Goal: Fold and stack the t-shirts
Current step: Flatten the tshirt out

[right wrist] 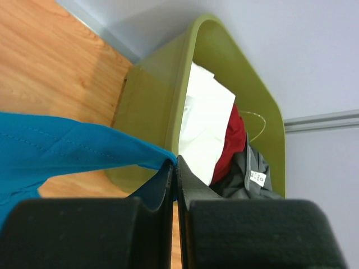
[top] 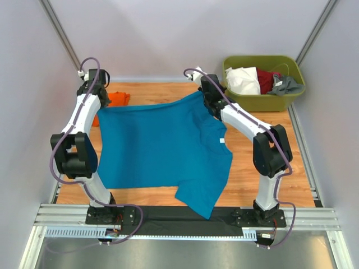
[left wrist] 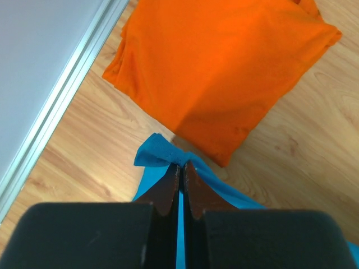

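The teal-blue t-shirt (top: 162, 148) is spread over the middle of the wooden table, one sleeve hanging over the near edge. My left gripper (top: 100, 106) is shut on its far left corner (left wrist: 160, 156), lifted off the table. My right gripper (top: 205, 95) is shut on its far right corner (right wrist: 84, 151), also lifted. The orange t-shirt (top: 116, 100) lies folded at the far left, just beyond the left gripper; it fills the top of the left wrist view (left wrist: 219, 67).
The olive-green tub (top: 263, 81) stands at the far right and holds white, red and grey garments; it also shows in the right wrist view (right wrist: 162, 106). Grey walls close in both sides. A metal rail (top: 185, 224) runs along the near edge.
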### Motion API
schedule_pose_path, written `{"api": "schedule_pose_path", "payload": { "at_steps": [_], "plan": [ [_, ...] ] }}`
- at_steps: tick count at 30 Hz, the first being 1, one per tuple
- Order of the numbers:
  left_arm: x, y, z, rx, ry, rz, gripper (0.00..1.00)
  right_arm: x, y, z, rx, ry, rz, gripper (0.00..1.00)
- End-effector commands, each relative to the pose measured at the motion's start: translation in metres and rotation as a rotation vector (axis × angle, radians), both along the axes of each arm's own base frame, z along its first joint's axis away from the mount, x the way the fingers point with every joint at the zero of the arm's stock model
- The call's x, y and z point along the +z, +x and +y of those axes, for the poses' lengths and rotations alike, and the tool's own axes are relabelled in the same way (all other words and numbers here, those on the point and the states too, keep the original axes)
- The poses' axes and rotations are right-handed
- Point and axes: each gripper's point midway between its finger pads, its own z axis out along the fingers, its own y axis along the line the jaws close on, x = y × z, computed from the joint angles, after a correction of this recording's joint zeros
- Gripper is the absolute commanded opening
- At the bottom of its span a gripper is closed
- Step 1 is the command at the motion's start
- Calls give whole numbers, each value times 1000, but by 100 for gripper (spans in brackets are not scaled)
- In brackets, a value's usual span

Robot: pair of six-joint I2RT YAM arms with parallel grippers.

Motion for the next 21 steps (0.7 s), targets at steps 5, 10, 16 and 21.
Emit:
{"api": "schedule_pose_path", "payload": {
  "at_steps": [5, 10, 16, 21],
  "plan": [
    [-4, 17, 13, 34, -39, -41, 0, 25, 45, 6, -26, -11, -167, 0],
    [-14, 24, 13, 26, -49, -13, 0, 14, 58, 15, -10, -4, -160, 0],
    [-26, 21, 14, 36, -55, 29, 0, -11, 59, 20, 24, 37, -50, 0],
    [-32, 13, 15, 68, -93, 22, 0, -27, 43, 22, 29, 79, 42, 0]
  ]
}}
